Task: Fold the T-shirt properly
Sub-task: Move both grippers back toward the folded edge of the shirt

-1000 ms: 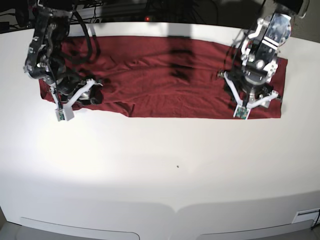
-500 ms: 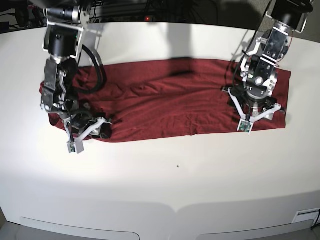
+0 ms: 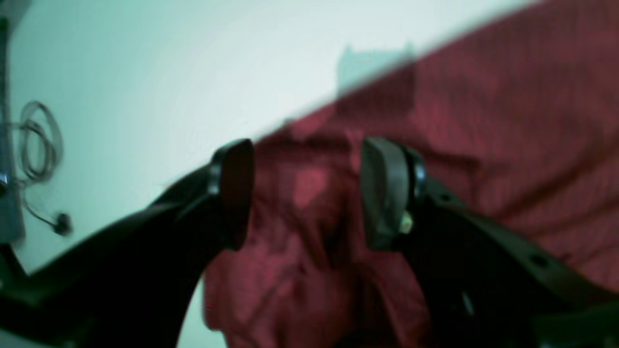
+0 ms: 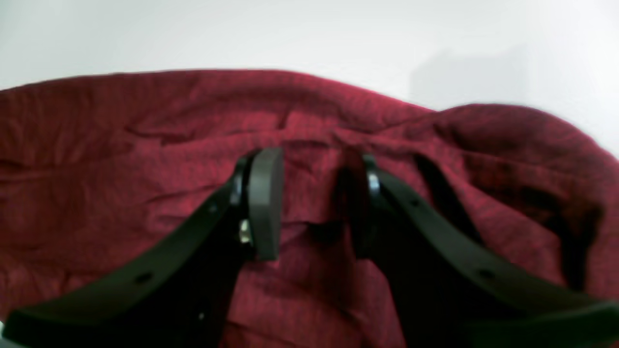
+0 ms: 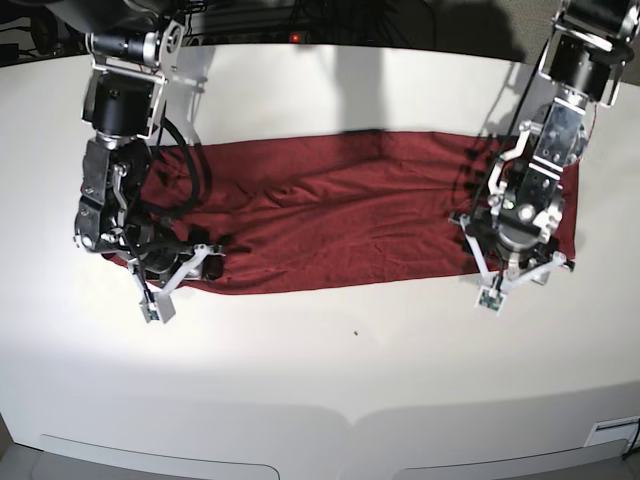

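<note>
The T-shirt (image 5: 350,215) lies as a long, wrinkled maroon band across the far half of the worktop (image 5: 330,380), stretched side to side, its near edge roughly straight.

The right gripper (image 5: 178,272) is at the band's near corner on its own side, jaws apart with bunched cloth between the pads (image 4: 263,203); whether they pinch it I cannot tell. The left gripper (image 5: 515,272) is at the opposite near corner, jaws wide apart and empty above the fabric.

Judged from this, the step is positioning the part-folded band with both arms. The next move is to draw the left arm away to its own side, leaving the cloth where it lies.

Cables (image 5: 300,15) lie beyond the far edge; nothing blocks the near worktop.
</note>
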Controlling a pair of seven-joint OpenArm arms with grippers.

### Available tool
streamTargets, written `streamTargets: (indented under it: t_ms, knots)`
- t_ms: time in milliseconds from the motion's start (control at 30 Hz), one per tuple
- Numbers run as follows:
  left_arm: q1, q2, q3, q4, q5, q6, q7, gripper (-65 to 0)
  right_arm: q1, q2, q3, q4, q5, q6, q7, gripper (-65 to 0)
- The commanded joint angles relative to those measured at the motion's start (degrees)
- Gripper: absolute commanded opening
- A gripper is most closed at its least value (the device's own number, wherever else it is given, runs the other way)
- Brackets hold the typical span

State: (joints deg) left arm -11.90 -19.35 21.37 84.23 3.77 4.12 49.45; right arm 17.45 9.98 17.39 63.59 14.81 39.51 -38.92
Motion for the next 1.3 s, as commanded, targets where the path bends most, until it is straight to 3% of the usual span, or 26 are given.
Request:
streamTargets:
  t_ms: [0,133,267,400,533,600,767,833,900,967,1067,1133,1267]
  knots:
    - [-2.16,-0.52,-0.31,2.01,0.87,0.22,0.33,-31.1,1.57,0.35,0.04,2.14,0.90,0.49,1.05,-42.7]
    - [-4.66,-0.50,-0.31,5.99,5.33,1.09,4.76,-31.1,1.57,0.35,0.04,4.66,4.63,0.49,-1.73,-42.7]
    - [-5.38,-0.50,-0.31,8.76,9.75,1.16,4.76,-31.1,1.55,0.35,0.04,5.09,6.49,0.49,-2.21,-42.7]
    - [-5.38,-0.66,-0.31,8.81,9.68,1.20,5.20,-30.7,1.55,0.35,0.04,5.09,6.47,0.49,-2.71,-42.7]
    - [-5.25,-0.68,-0.31,8.81,9.46,1.22,5.42,-20.1,1.55,0.35,0.04,5.09,6.47,0.49,-3.02,-42.7]
    - [-5.25,-0.70,-0.31,8.81,9.92,1.22,5.70,-19.8,1.55,0.35,0.04,5.09,6.60,0.49,-2.99,-42.7]
    - [-5.25,-1.03,-0.31,8.81,21.99,1.31,11.52,-19.9,1.55,0.42,0.04,5.09,6.91,0.49,-3.21,-42.7]
    - [-5.31,-2.10,-0.31,8.81,23.45,2.19,12.41,-19.9,1.55,0.55,0.04,5.09,7.19,0.49,-3.23,-42.7]
    - [-5.33,-4.00,-0.31,8.81,21.33,2.75,13.25,-19.9,1.55,0.70,0.04,5.09,9.25,0.49,-4.02,-42.7]
    - [-5.42,-6.51,-0.33,8.81,15.15,2.51,13.62,-19.9,1.55,1.11,0.04,5.09,11.80,0.49,-5.03,-42.7]
    - [-5.38,-9.62,-1.70,8.76,7.45,-3.43,13.46,-19.9,1.55,2.03,0.04,5.20,15.65,0.49,-6.62,-42.7]
    - [-5.40,-11.63,-4.35,8.76,3.41,-5.35,12.66,-19.9,1.38,2.62,0.04,5.81,17.62,0.49,-7.96,-42.7]
    - [-5.38,-14.29,-14.38,8.76,-7.17,-9.97,12.24,-19.9,-1.38,3.91,0.04,10.51,20.39,0.49,-10.19,-42.7]
